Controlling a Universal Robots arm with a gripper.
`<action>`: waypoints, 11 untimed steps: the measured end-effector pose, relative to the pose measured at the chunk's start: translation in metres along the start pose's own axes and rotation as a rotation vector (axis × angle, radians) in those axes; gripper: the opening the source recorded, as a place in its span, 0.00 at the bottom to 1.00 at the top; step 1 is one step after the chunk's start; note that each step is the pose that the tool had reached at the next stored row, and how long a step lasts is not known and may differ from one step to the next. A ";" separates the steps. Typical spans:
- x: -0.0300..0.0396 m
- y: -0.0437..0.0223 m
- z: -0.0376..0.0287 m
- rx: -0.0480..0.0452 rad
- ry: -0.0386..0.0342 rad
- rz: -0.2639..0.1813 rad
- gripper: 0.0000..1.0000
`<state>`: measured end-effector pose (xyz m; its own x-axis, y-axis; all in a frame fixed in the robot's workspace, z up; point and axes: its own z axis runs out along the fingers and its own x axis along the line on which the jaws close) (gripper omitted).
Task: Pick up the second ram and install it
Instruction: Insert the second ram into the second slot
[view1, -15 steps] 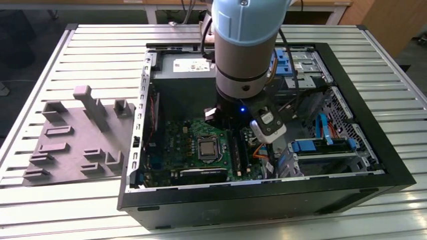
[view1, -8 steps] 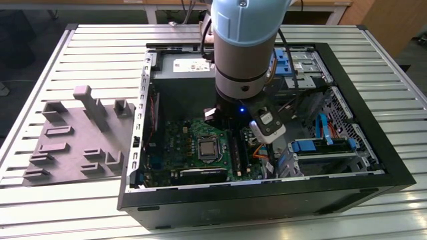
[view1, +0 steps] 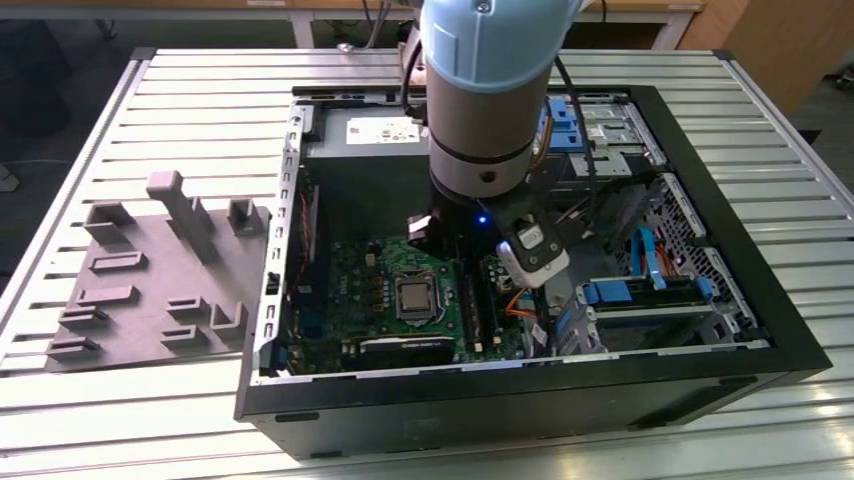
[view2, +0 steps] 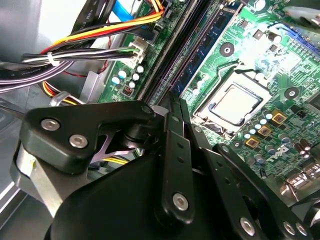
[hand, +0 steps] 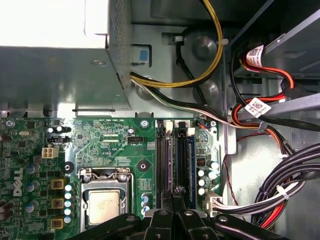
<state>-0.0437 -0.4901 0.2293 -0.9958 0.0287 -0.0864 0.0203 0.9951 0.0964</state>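
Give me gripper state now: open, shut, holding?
Gripper: fingers together, shut on the ram, which stands on edge in a slot of the green board.

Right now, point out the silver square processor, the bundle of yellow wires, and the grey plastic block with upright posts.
Silver square processor (hand: 103, 206): first wrist view, middle of its metal lid.
Bundle of yellow wires (hand: 212, 60): first wrist view, on the curved stretch.
Grey plastic block with upright posts (view1: 140, 300): exterior view, flat base beside the computer case.
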 end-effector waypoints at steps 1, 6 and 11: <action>0.0000 0.0001 -0.0001 0.0002 0.0000 0.000 0.11; -0.0001 0.0004 -0.0008 0.0004 -0.0002 0.000 0.11; -0.0027 0.0005 -0.0007 0.0006 0.0001 0.000 0.11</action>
<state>-0.0411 -0.4898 0.2302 -0.9958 0.0291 -0.0863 0.0208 0.9952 0.0958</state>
